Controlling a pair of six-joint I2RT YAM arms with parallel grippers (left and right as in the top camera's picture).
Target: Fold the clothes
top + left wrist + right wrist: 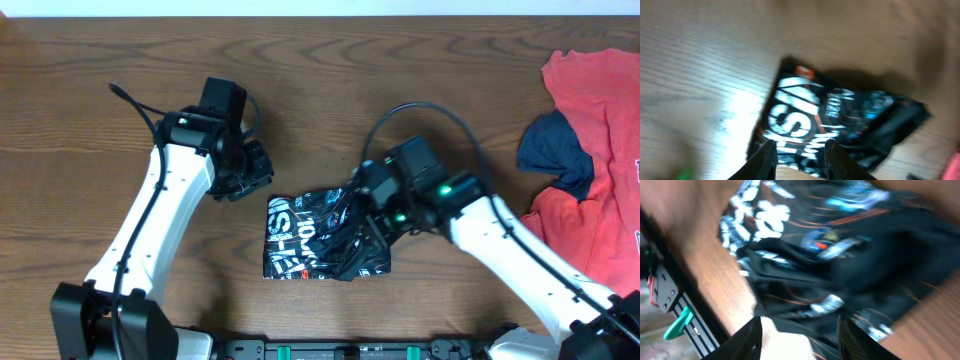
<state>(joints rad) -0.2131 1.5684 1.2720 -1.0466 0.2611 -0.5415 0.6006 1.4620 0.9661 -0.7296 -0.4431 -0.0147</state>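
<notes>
The jersey point(305, 238) lies bundled just ahead of the left gripper's point(801, 159) empty, narrowly parted jaws and directly beneath the right gripper's point(800, 332) wide ones. A fingertip snagging loose cloth while lifting away could drag the folds open.

3 garments lie on 1 wooden table point(350, 80). 1 black patterned jersey point(320, 237) is near the middle. 1 coral-red T-shirt point(600, 150) and 1 navy-blue garment point(553, 150) are at the far right. 2 grippers are over the table: 1 left gripper point(800, 145) and 1 right gripper point(800, 320).
</notes>
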